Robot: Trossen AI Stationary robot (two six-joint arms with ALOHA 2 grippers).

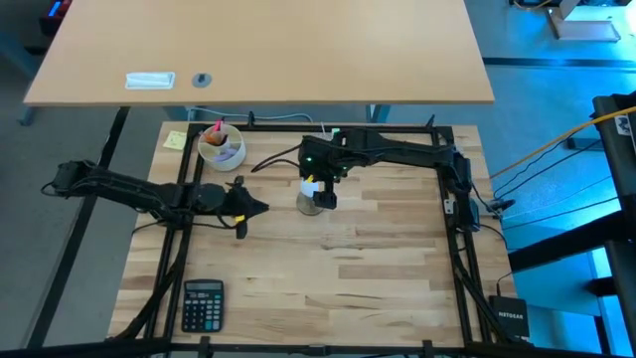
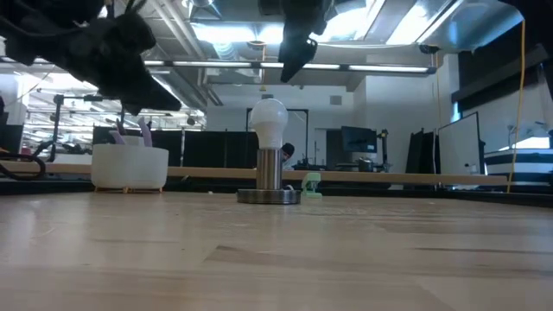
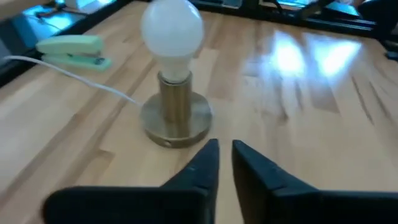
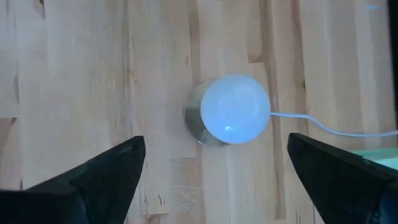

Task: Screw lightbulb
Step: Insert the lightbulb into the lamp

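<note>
The white lightbulb (image 3: 172, 28) stands upright with its screw end in the round metal socket base (image 3: 177, 121), which rests flat on the wooden table (image 1: 378, 259) at the middle rear. My right gripper (image 4: 216, 144) hovers straight above the lightbulb (image 4: 235, 109), pointing down, open wide, with one finger on each side and clear of the glass. My left gripper (image 3: 225, 148) is to the left of the base, short of it and aimed at it, its fingers nearly together with nothing between them.
A thin white cord (image 3: 74, 74) runs from the base past a pale green stapler behind it. A white cup with pens (image 1: 221, 147) stands at the far left and a calculator (image 1: 203, 304) lies at the near left. A black frame (image 1: 452, 199) borders the table.
</note>
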